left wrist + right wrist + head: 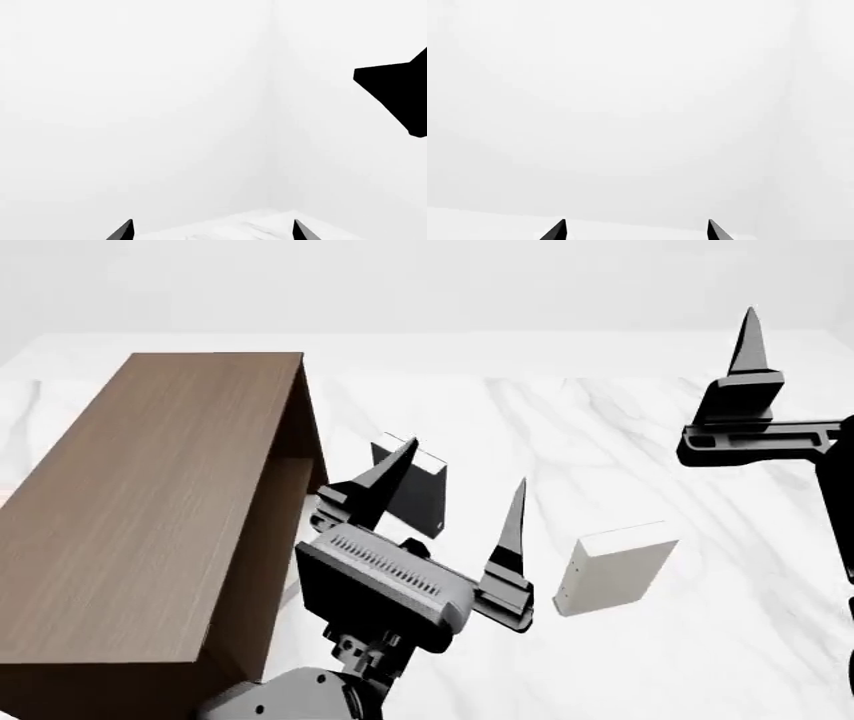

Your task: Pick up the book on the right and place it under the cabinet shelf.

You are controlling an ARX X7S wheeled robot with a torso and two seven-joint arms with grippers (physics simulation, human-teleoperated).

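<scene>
Standing on the marble worktop (627, 440), the pale book (617, 569) is seen beside the left gripper (454, 510), whose fingers (511, 530) are spread; the right gripper (750, 350) is raised well apart, its state indeterminable.

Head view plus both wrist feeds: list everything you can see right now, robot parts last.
cabinet shelf: one, dark brown wood grain, left side of the table, open side facing the books.
black book: one, black, upright beside the cabinet, partly behind the left fingers.
book: one, pale grey, upright on the table, right of the black book.
table: one, white marble.
left gripper: one, black fingers spread, empty, above the table near the black book.
right gripper: one, black, raised at far right, open, empty.
</scene>
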